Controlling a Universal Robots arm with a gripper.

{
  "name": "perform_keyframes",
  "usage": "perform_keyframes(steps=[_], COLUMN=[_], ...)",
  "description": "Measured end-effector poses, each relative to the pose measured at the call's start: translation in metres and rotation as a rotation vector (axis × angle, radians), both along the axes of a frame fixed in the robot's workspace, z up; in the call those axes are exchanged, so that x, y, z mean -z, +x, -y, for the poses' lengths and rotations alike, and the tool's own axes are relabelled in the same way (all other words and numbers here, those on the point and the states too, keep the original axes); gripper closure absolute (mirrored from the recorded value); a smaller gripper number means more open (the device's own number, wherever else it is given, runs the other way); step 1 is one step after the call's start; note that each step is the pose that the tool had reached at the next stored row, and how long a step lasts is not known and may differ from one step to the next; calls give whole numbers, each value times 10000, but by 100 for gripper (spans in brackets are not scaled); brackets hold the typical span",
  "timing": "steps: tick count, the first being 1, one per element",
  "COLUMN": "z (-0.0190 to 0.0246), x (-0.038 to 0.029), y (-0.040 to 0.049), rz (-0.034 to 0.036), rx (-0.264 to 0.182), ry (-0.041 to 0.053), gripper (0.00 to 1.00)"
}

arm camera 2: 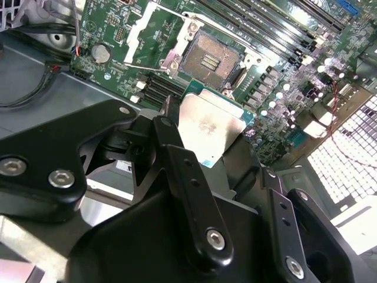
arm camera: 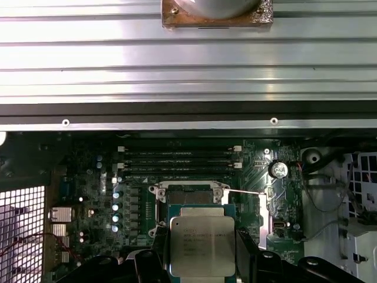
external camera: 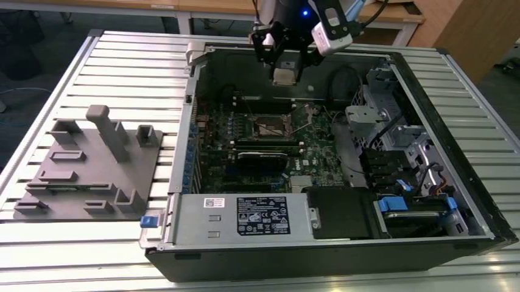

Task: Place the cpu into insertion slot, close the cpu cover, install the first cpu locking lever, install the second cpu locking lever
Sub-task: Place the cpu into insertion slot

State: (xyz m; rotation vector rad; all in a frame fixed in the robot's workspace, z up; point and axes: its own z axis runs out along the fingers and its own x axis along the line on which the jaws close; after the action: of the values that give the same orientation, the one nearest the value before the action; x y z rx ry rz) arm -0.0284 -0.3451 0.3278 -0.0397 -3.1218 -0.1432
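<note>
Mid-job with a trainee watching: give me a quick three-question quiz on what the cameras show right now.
1. True or false: the cpu sits in the slot.
2. What does the gripper grip? A) a lever B) the cpu C) nothing
3. Fill in: the slot's contact field is ___ (covered/bare).
Key: 1 false, it hangs above the board; 2 B; 3 bare.

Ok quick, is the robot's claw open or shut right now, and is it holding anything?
Gripper: part open, holding the chip. The socket on the board is empty.
</note>
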Motion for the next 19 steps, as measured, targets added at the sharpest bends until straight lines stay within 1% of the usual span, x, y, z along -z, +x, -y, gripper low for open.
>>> perform_keyframes(steps=[6, 14, 19], z=[0, 0, 0], x=[32, 37, 58], y=[-1, -1, -1], rz=[-1, -1, -1], rx=[0, 0, 0], ry=[-2, -3, -1], gripper=[46, 46, 46])
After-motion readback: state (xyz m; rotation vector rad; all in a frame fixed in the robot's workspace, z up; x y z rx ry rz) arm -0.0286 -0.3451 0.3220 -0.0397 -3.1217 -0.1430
